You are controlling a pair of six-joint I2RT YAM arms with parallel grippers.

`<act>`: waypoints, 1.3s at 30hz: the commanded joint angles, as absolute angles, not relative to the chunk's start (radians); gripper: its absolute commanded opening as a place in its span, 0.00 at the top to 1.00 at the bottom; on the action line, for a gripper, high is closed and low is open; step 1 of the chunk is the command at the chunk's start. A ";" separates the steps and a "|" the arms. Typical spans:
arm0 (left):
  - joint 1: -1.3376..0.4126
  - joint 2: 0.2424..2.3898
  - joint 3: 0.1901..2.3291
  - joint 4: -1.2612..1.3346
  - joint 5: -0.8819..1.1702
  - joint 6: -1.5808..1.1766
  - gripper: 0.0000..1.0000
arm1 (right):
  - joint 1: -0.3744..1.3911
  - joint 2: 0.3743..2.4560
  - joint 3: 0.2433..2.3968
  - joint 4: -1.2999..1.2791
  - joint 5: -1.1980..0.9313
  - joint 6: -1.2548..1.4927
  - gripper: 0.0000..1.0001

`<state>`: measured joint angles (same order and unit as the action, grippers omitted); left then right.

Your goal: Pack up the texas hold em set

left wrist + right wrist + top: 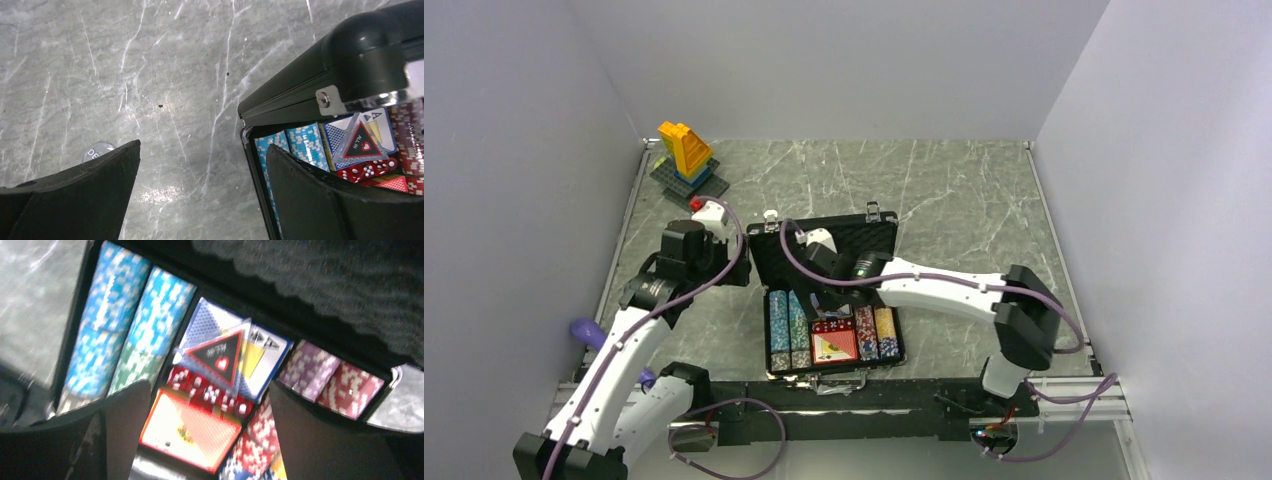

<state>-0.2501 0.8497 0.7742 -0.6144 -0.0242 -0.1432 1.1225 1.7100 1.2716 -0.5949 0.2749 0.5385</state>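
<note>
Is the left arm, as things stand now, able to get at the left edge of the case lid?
Probably yes. The left tool is open beside the case, with the corner of the lid close by. The right tool hangs over the dice inside the case, not at that edge.

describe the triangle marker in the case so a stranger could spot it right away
Find the open black case mid-table. In its middle compartment, between the blue chip rows and the purple and red chips, a blue-backed card deck lies beside a row of red dice. The triangle marker rests on that deck: the only three-cornered piece, black-faced with a red heart.
</note>
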 commanded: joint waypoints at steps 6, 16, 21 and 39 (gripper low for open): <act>-0.245 0.709 0.805 -0.640 -0.049 -0.183 0.01 | 1.116 1.429 1.234 -0.504 0.198 0.320 0.08; -0.207 0.760 0.940 -0.837 -0.121 -0.365 0.00 | 0.714 1.196 1.251 -0.415 -0.181 0.229 0.09; -0.068 0.877 0.946 -0.853 -0.086 -0.441 0.01 | 0.378 1.210 1.290 -0.424 -0.381 0.233 0.09; 0.241 1.529 0.934 -0.647 -0.170 -0.282 0.15 | 0.291 1.152 1.242 -0.442 -0.216 0.233 0.06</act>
